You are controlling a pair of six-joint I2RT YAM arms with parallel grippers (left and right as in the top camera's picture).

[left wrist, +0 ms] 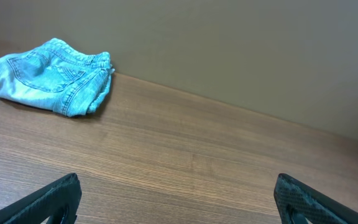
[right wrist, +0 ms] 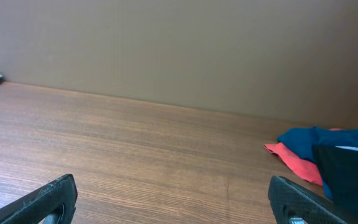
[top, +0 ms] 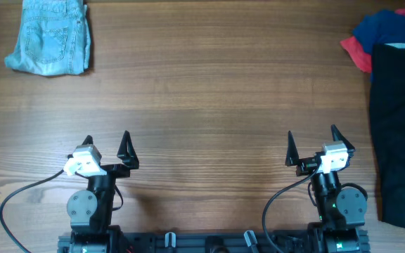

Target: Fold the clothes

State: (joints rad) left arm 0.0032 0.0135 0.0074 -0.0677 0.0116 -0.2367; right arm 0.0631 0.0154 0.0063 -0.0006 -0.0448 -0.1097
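Folded light-blue denim shorts [top: 50, 36] lie at the far left corner of the table; they also show in the left wrist view [left wrist: 51, 74]. A pile of clothes sits at the right edge: a black garment [top: 399, 126], a blue one [top: 389, 28] and a red one [top: 356, 52]. The right wrist view shows the blue [right wrist: 316, 138], red [right wrist: 294, 160] and black [right wrist: 347, 171] garments too. My left gripper [top: 107, 144] is open and empty near the front edge. My right gripper [top: 311, 143] is open and empty near the front edge, left of the black garment.
The wooden table [top: 209, 98] spans the whole view. A plain wall stands behind its far edge [left wrist: 241, 56]. Cables run from both arm bases at the front.
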